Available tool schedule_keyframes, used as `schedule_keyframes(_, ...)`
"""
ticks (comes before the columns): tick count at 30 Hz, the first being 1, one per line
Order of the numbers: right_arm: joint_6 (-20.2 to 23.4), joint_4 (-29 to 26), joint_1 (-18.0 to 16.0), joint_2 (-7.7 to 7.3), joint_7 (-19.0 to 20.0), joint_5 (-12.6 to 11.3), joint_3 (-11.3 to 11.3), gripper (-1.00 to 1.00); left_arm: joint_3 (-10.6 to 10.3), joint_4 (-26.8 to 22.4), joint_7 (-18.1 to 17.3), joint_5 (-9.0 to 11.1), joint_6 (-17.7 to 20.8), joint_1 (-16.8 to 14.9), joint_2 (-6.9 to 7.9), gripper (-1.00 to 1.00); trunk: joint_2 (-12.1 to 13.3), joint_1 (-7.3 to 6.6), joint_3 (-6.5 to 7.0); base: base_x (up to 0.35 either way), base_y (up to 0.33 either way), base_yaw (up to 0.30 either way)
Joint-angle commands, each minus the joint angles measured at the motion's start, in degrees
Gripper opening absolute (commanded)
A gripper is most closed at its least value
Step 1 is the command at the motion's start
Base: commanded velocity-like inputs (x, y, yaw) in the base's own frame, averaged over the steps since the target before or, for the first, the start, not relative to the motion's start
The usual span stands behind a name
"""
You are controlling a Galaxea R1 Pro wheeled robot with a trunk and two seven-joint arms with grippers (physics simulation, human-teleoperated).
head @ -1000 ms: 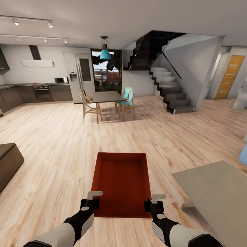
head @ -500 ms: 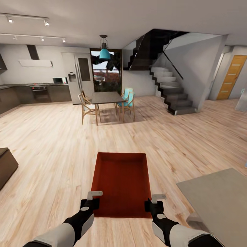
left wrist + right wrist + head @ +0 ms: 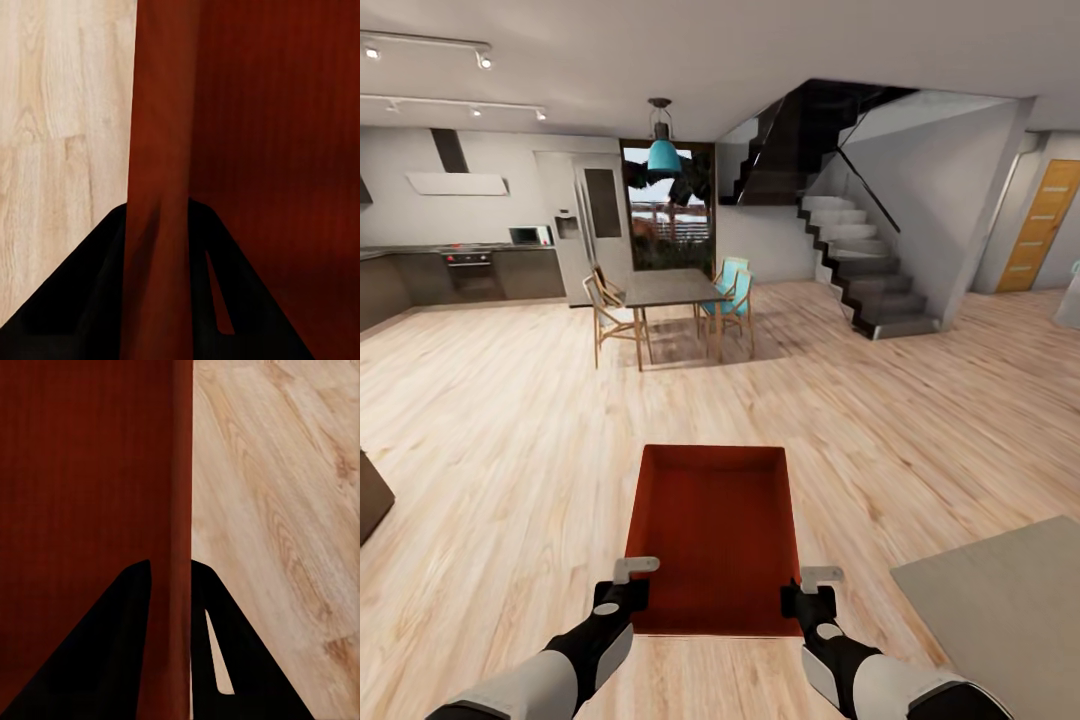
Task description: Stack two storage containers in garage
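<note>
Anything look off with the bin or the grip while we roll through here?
Nothing stands out. The storage container sits level between the left gripper and right gripper, each clamped on a side wall, empty inside.

Open-plan home: kitchen (image 3: 470,270), dining table (image 3: 670,288) (with chairs (image 3: 732,295)), staircase (image 3: 865,265), wood plank floor (image 3: 510,440).

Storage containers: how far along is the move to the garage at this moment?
Done: one storage container is picked up, the left gripper and right gripper each clamping a side wall. In hand: carrying it over the light wood floor. Left: reaching the garage, setting it down, fetching and stacking the second.
</note>
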Motion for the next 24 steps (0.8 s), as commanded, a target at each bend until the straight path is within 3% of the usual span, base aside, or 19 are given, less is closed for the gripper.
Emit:
schedule_keyframes(1, 0.1, 0.0, 0.0, -0.74, 0.4, 1.4, -2.3, -1.00, 2.4, -0.2, 0.5, 4.6, 0.0, -0.1, 1.53, -1.00, 0.0, 0.04, -0.07, 0.322, 0.000, 0.000)
schedule_keyframes(19, 0.2, 0.0, 0.0, -0.65, 0.3, 1.5, -2.2, -1.00, 2.2, -0.3, 0.5, 4.5, 0.0, -0.1, 1.53, -1.00, 0.0, 0.04, -0.07, 0.322, 0.000, -0.002)
schedule_keyframes(24, 0.2, 0.0, 0.0, -0.77, 0.4, 1.4, -2.3, -1.00, 2.2, -0.1, 0.5, 4.5, 0.0, -0.1, 1.54, -1.00, 0.0, 0.04, -0.07, 0.322, 0.037, -0.204)
